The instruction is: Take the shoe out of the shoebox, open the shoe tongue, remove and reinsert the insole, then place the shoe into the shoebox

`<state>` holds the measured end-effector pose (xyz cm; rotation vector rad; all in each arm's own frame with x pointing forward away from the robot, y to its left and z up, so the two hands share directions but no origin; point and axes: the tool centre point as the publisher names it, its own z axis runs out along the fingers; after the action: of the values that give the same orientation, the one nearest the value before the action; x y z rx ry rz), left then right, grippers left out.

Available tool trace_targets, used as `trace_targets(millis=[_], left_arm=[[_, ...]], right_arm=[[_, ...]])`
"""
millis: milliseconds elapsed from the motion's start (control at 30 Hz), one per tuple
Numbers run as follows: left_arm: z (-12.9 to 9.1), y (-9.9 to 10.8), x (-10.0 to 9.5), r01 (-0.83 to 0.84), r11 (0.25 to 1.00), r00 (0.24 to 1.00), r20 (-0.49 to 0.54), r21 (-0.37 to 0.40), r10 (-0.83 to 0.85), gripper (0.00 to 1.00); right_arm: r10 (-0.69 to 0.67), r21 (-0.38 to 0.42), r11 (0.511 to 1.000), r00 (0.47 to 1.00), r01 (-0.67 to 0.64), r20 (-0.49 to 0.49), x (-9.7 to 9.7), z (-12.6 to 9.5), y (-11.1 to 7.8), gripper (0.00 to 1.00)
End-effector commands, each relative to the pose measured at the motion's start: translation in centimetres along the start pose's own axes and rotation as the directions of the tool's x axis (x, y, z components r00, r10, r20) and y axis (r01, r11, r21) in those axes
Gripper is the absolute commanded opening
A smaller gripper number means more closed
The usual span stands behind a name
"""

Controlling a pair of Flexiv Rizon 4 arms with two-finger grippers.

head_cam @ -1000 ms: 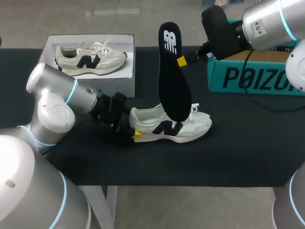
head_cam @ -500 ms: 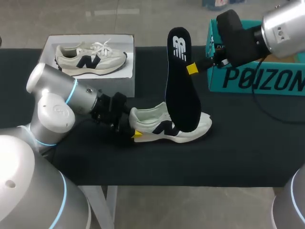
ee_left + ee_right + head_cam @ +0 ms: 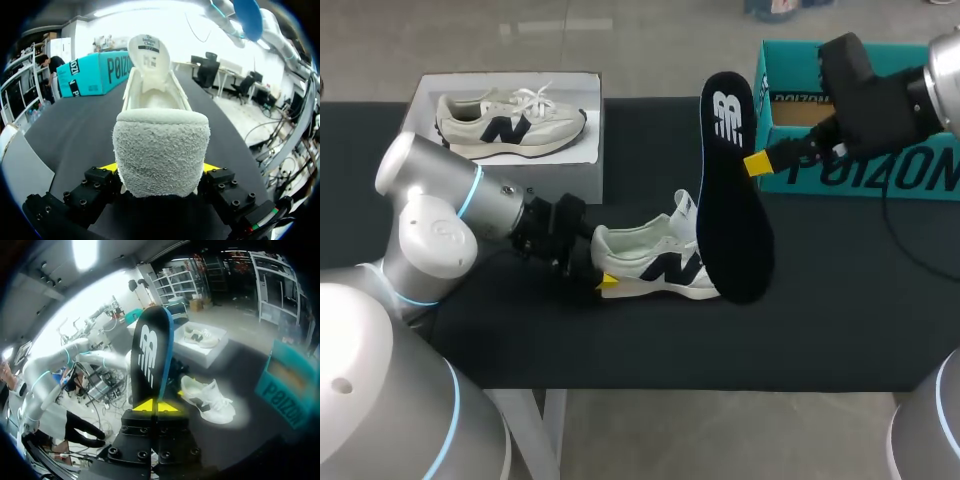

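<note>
The left gripper (image 3: 159, 169) is clenched on the heel of the shoe (image 3: 655, 260), which stands mid-table (image 3: 820, 300). The right gripper (image 3: 153, 405) pinches the insole (image 3: 732, 200), holding it upright in the air at the shoe's toe end.

Cream sneaker (image 3: 510, 122) with dark side mark rests on white platform (image 3: 575, 182), far-left corner of black worktop (image 3: 840, 300).
</note>
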<state>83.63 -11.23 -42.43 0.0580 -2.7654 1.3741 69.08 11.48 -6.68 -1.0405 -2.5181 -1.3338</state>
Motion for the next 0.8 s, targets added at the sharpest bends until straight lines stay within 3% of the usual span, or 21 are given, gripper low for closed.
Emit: trace_targets(millis=[33,300,800], left_arm=[[0.3,0.1,0.0,0.0,1.0,1.0,0.0,-0.002,0.0,0.0],[0.3,0.1,0.0,0.0,1.0,1.0,0.0,-0.002,0.0,0.0],[0.3,0.1,0.0,0.0,1.0,1.0,0.0,-0.002,0.0,0.0]], right_arm=[[0.003,-0.011,1.0,1.0,-0.003,0.002,0.3,-0.5,-1.0,0.0],[0.038,-0.03,0.999,0.999,-0.037,0.014,0.8,-1.4,-2.2,0.0],[0.038,-0.03,0.999,0.999,-0.037,0.014,0.8,-1.4,-2.2,0.0]])
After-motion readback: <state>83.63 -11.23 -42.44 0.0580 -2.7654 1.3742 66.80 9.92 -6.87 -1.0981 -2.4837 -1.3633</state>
